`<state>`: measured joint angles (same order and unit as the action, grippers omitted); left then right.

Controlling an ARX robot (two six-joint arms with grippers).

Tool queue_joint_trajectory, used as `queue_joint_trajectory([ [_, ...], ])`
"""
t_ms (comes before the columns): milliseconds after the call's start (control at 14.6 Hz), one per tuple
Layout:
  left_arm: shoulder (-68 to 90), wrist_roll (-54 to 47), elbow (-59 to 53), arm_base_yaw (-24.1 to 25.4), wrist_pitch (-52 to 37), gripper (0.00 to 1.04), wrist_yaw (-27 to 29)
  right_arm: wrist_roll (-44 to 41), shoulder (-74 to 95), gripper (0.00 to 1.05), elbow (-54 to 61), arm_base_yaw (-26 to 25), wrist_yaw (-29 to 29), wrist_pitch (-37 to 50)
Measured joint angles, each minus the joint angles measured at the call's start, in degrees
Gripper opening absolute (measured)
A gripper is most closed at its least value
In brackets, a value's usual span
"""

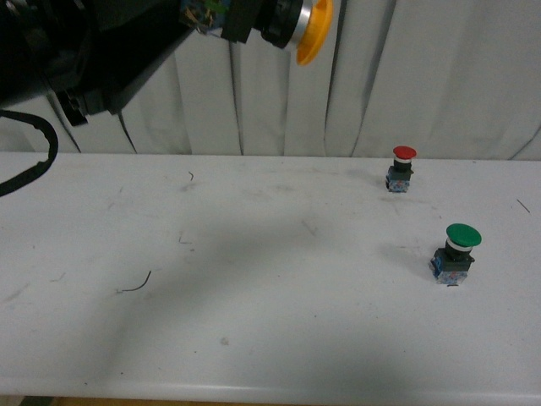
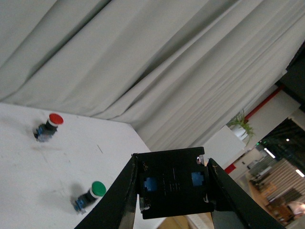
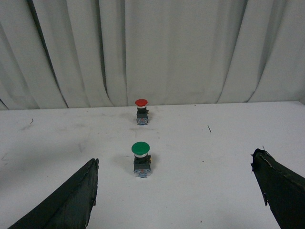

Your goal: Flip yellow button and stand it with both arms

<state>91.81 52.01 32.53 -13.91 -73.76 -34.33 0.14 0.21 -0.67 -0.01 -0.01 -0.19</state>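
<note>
High above the table, the yellow button is held sideways at the top of the front view, its yellow cap pointing right. My left gripper is shut on its black contact block, whose two blue inserts face the wrist camera. In the front view the left arm fills the upper left corner. My right gripper is open, with both black fingers wide apart above the table and nothing between them.
A red-capped button stands upright near the table's back right. A green-capped button stands upright closer in on the right. A black cable loops at the left edge. A white curtain hangs behind the white table.
</note>
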Motion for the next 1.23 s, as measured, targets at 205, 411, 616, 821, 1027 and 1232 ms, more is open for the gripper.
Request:
queue_joint_trajectory([
  [205,2.8,5.8,-0.6,-0.5,0.3,0.35,0.3,0.0,0.0,0.98,0.0,0.0,0.0,0.0],
  [411,3.6,6.9,-0.6,-0.6,0.2,0.35,0.3,0.0,0.0,0.98,0.0,0.0,0.0,0.0],
  [616,3.8,7.9,-0.5,-0.6,0.2,0.35,0.8,0.0,0.0,0.98,0.0,0.0,0.0,0.0],
  [821,3.8,8.0,-0.1,-0.6,0.2,0.35,1.3,0.0,0.0,0.98,0.0,0.0,0.0,0.0],
  [1027,3.8,7.7,0.1,-1.0,0.2,0.35,1.6,-0.3,8.7,0.98,-0.3,-5.1,-12.7,12.3],
  [1232,3.8,7.6,0.3,-1.4,0.2,0.35,2.2,0.2,44.6,0.98,-8.7,-0.3,-11.3,44.3],
])
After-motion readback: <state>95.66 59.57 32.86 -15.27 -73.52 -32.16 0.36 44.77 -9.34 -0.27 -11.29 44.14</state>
